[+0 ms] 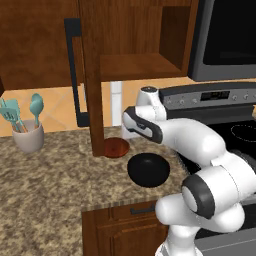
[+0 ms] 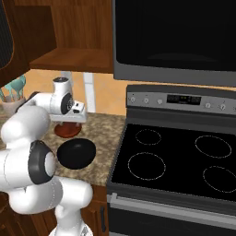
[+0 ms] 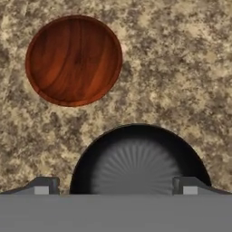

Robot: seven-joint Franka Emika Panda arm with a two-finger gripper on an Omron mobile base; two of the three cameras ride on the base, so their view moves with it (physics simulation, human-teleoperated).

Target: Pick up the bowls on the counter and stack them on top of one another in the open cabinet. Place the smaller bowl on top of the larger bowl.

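Note:
The smaller bowl (image 3: 74, 60), shallow and reddish-brown, sits on the speckled counter (image 1: 50, 175) beside the larger bowl (image 3: 136, 163), which is glossy black. Both bowls are empty and lie apart: the smaller bowl (image 1: 116, 147) is at the back and the larger bowl (image 1: 148, 170) is nearer the counter's front edge. My gripper (image 3: 115, 188) hangs above them, pointing down. It is open wide, its two fingertips (image 3: 43, 186) well above the black bowl's rim, with nothing held. Above, the open cabinet (image 1: 140, 65) shows a bare wooden shelf.
The cabinet door (image 1: 94, 100), with its long black handle (image 1: 75, 70), stands open just left of the reddish bowl. A white cup of teal utensils (image 1: 28, 136) stands at the counter's left. The black stovetop (image 2: 175, 156) and the microwave (image 2: 175, 37) lie to the right.

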